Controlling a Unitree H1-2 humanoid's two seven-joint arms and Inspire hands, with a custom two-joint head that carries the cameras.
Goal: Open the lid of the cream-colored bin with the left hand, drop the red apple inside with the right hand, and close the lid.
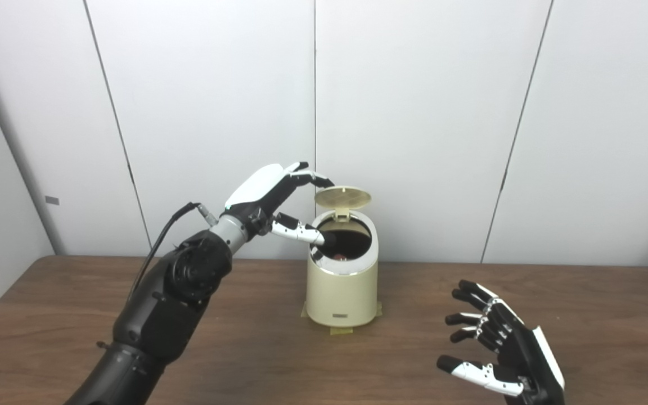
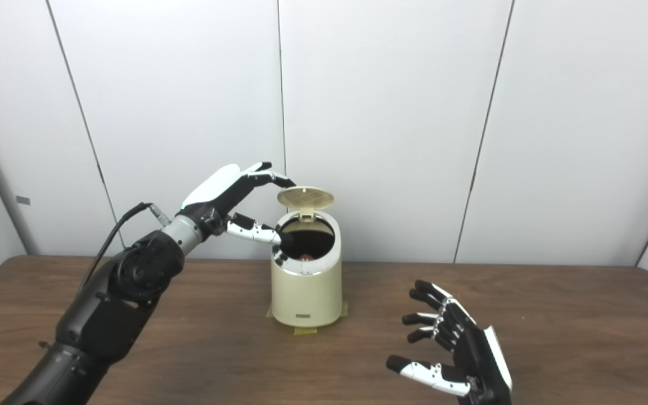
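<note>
We find the raised lid [image 1: 342,197] at frame center, just right of our unclenched left hand [image 1: 270,194] fingertips; right hand [image 1: 501,343] released, empty.

Bright, even light; slightly soft focus.

Cream bin [image 1: 342,287], red apple [image 1: 340,257], dark wood-grain table [image 1: 245,349]
</note>
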